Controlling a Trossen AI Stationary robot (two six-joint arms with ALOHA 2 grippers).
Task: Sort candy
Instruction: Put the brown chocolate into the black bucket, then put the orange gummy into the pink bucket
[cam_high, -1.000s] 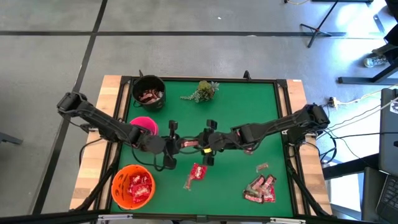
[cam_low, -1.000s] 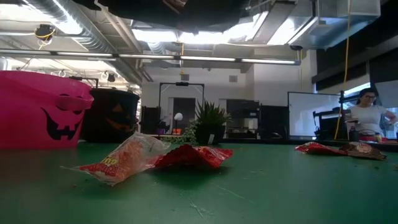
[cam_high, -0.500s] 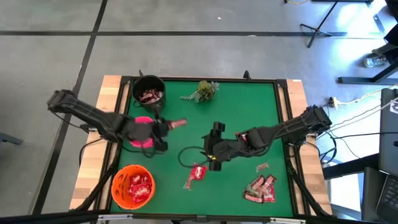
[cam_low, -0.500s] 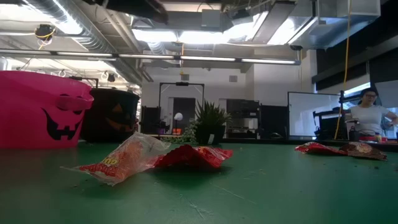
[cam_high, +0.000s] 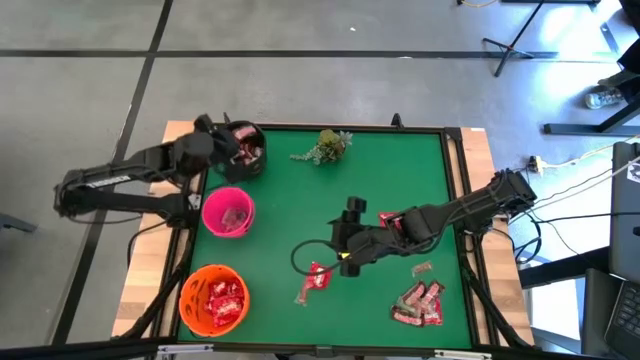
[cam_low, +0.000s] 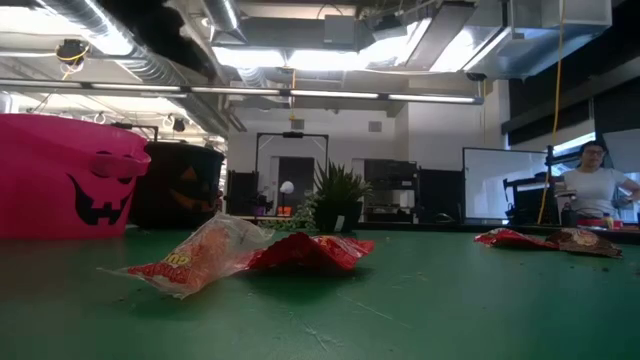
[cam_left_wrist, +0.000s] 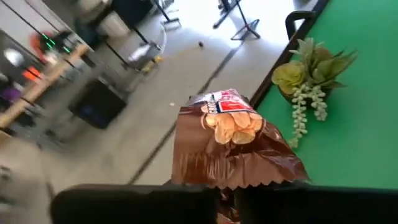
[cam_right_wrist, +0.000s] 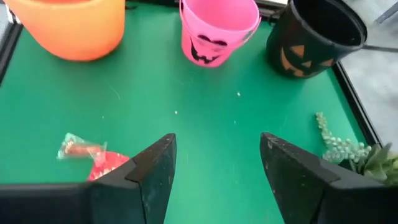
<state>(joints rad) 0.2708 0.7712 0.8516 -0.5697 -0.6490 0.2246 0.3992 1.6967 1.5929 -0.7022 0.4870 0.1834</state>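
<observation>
My left gripper (cam_high: 228, 148) is at the far left corner, beside the rim of the black bucket (cam_high: 240, 150), shut on a brown candy bar (cam_left_wrist: 233, 146). My right gripper (cam_high: 345, 245) hovers open above the middle of the green table; nothing is between its fingers (cam_right_wrist: 155, 168). A red candy (cam_high: 318, 275) and a pale packet (cam_high: 302, 293) lie flat on the table just in front of it. More candy is piled at the near right (cam_high: 418, 303), and a single small piece (cam_high: 421, 268) lies nearby. My left gripper pinches the brown wrapper's crimped end (cam_left_wrist: 236, 182) between its two fingers. The fingers come from the table's left, slanting slightly down. The rest of the bar sticks out beyond the fingertips, lifted clear of the table, at the black bucket's rim.
A pink bucket (cam_high: 228, 212) and an orange bucket (cam_high: 213, 298) holding red candy stand along the left side. The black bucket holds brown candy. A green sprig (cam_high: 325, 145) lies at the far middle. A person (cam_low: 592, 190) is in the room beyond the table.
My left gripper has swung from the table's middle toward the far left corner, rising past the pink bucket to the black bucket, with the brown candy bar held clear. My right gripper has risen a little.
</observation>
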